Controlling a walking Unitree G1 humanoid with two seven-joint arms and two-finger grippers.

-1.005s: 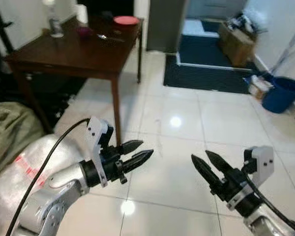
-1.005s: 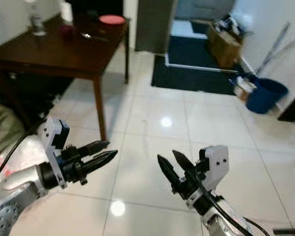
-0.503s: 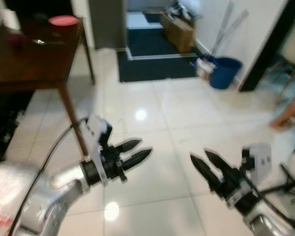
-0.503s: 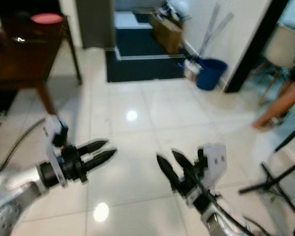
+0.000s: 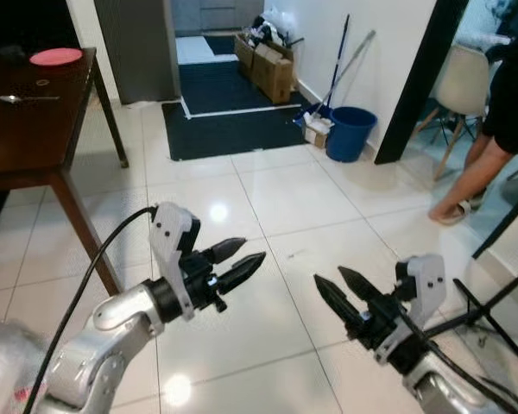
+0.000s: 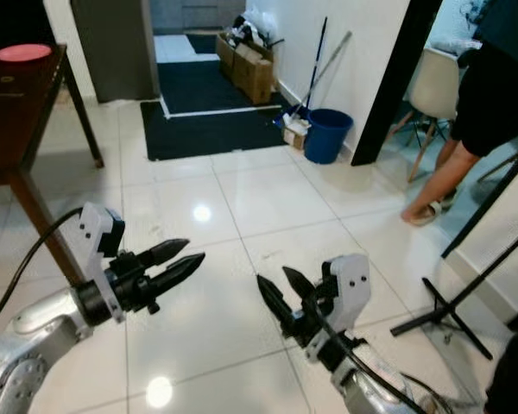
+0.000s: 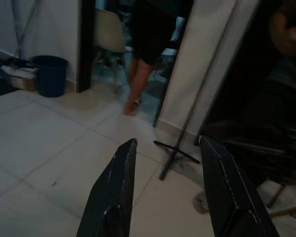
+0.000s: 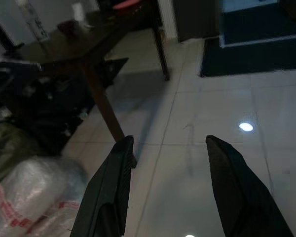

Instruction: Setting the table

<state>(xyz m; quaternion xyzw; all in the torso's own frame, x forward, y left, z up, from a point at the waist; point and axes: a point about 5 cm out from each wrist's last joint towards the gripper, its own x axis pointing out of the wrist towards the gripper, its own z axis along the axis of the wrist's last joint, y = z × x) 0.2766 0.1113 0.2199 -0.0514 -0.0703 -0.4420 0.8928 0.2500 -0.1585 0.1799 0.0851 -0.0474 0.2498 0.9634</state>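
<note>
Both grippers hang above the white tiled floor [image 5: 268, 190] with nothing in them: the left gripper [image 5: 238, 259] and the right gripper [image 5: 338, 291] each have their fingers apart. The dark wooden table [image 5: 26, 129] stands well off to the robot's left, with a red plate [image 5: 55, 57] near its far corner and a spoon [image 5: 22, 98] just beside it. A person [image 5: 492, 121] stands at the right near a blue bucket [image 5: 350, 134] and a chair [image 5: 462, 86].

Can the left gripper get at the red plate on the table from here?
Probably not. The left gripper hangs open over bare floor tiles, while the red plate sits at the far corner of the dark table, well beyond it. The robot would need to walk closer.
</note>
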